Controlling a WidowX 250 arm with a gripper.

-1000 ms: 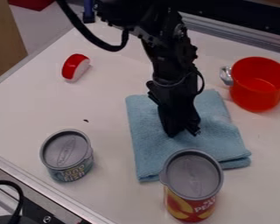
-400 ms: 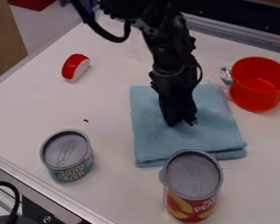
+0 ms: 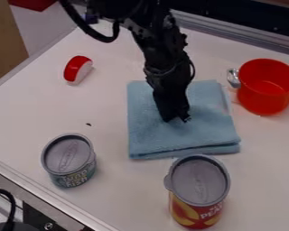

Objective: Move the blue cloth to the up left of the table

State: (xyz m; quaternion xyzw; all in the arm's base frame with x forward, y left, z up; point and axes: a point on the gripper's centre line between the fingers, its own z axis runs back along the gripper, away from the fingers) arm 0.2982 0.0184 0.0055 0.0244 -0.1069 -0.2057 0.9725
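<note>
Over the blue cloth [image 3: 201,131], black pincer [image 3: 176,120] pointing down

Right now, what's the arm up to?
The robot's hand is down on the folded blue cloth, apparently to shift it toward the table's upper left. The cloth lies mid-table, not there yet, between the red-and-white piece and the red pot, with two cans nearer the camera.

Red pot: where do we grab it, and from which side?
I'd come from above, straddling the camera-side rim of the red pot: it stands upright, open-topped, and its wall looks thin. That stretch of rim should also clear the silver handle.
</note>
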